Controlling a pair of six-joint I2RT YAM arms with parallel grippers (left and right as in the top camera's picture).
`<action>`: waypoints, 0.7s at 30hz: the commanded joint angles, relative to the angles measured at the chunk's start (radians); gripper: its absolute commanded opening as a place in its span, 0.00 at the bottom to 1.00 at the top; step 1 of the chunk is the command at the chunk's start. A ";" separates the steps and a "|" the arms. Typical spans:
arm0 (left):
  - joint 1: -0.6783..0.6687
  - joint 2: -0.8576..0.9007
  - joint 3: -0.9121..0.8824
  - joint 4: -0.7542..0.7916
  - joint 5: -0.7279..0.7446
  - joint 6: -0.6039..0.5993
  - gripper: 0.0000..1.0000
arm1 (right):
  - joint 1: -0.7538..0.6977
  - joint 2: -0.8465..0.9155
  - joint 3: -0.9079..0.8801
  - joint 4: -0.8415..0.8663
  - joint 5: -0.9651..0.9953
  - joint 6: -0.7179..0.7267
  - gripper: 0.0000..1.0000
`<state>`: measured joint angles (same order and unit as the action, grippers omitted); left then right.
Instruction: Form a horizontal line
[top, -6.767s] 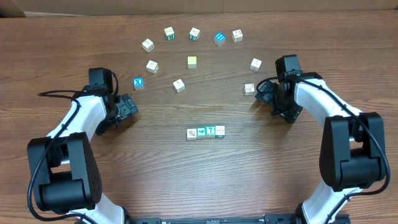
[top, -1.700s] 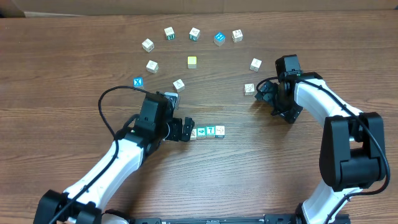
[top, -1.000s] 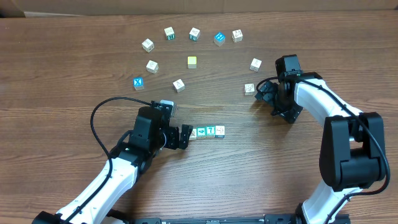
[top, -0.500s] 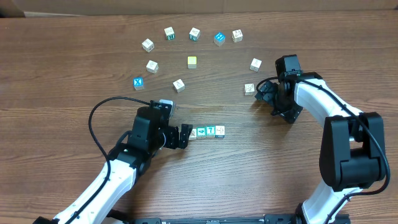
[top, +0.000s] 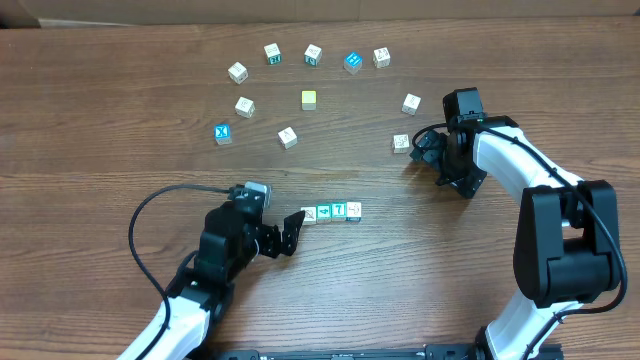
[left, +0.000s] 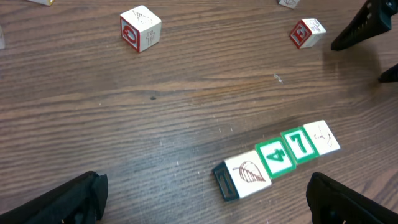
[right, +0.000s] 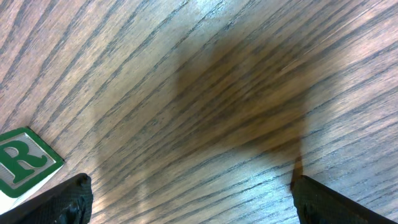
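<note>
The horizontal line (top: 331, 212) is a straight row of four small cubes at the table's middle; in the left wrist view they read as a white leaf cube (left: 247, 174), a green 4 (left: 274, 157), a green 7 (left: 298, 144) and a white cube (left: 322, 137). My left gripper (top: 290, 235) stands open just left of and below the row's left end, touching none of the cubes. Its jaws are wide in the left wrist view (left: 202, 202), with the leaf cube between them. My right gripper (top: 428, 158) is open at the right, far from the row, over bare wood (right: 193, 199).
Loose cubes form an arc at the back: a blue X cube (top: 222, 133), a pale-yellow cube (top: 309, 99), a blue cube (top: 352, 62) and several white ones. A white cube with a green R (right: 22, 162) lies beside my right gripper. A black cable (top: 150, 210) loops off the left arm.
My left arm has moved in across the table to the row's left end, jaws staying open. The row and the right arm have not moved.
</note>
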<state>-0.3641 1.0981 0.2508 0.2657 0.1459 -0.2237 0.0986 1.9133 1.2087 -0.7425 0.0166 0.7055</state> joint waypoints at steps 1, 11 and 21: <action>0.006 -0.066 -0.035 0.012 -0.017 0.026 1.00 | -0.005 0.013 -0.011 0.006 0.012 -0.006 1.00; 0.006 -0.180 -0.174 0.145 -0.034 0.026 1.00 | -0.005 0.013 -0.011 0.006 0.012 -0.006 1.00; 0.007 -0.263 -0.246 0.206 -0.049 0.027 1.00 | -0.005 0.013 -0.011 0.006 0.012 -0.006 1.00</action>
<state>-0.3641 0.8562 0.0128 0.4755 0.1158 -0.2199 0.0986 1.9133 1.2087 -0.7422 0.0174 0.7052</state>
